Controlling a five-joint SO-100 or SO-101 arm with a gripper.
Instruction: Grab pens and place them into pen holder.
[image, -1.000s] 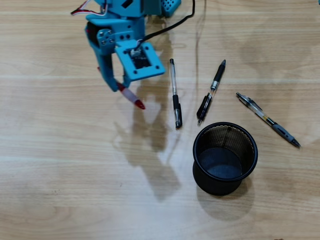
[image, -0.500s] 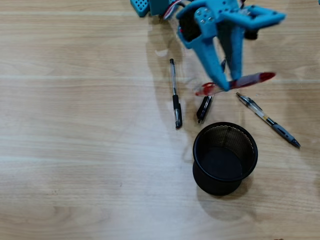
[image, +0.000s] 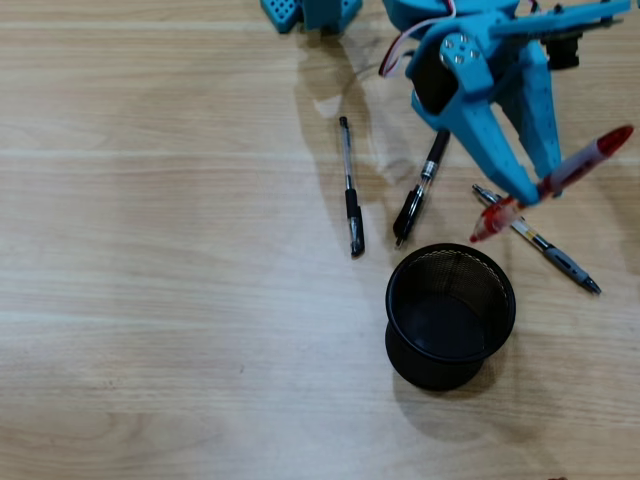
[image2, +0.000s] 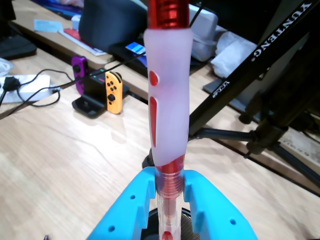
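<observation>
overhead view: the claw (image: 532, 193) grips the red pen (image: 552, 184) near the pen holder (image: 450, 315); next, tip it upright over the rim and release.

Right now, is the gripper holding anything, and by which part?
Yes: the gripper is shut on the red pen, clamping its clear barrel just beyond the frosted grip sleeve.

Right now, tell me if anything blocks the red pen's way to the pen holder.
Nothing visible does. The claw holds the red pen raised above the table, just up-right of the pen holder in the overhead view, whose mouth is open and empty.
</observation>
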